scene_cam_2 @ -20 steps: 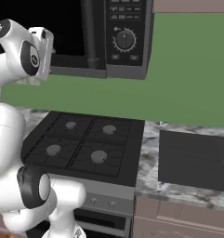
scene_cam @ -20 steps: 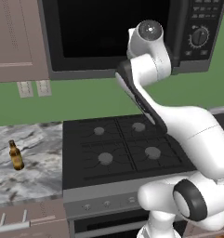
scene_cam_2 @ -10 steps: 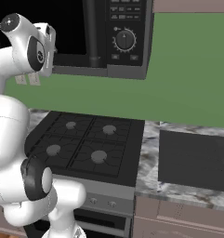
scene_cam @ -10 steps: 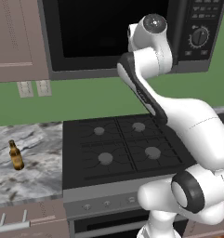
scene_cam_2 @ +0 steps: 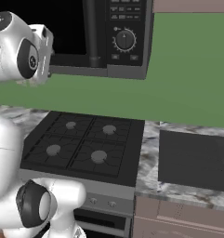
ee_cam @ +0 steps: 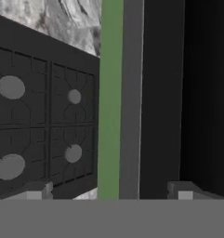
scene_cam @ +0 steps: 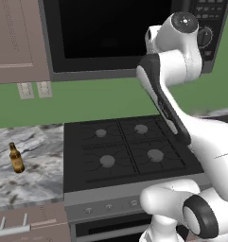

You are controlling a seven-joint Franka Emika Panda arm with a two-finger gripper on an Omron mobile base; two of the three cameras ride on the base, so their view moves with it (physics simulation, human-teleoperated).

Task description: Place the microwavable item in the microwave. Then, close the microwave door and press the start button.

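We see the microwave door shut, fingers spread and empty before it, stove at 6 o'clock, brown bottle on bench at 8.

Over the last second the arm's round elbow joint has climbed toward the top of the left base view, from about level with the microwave's dial to a little above it. In the right base view the same joint has drifted slightly up.
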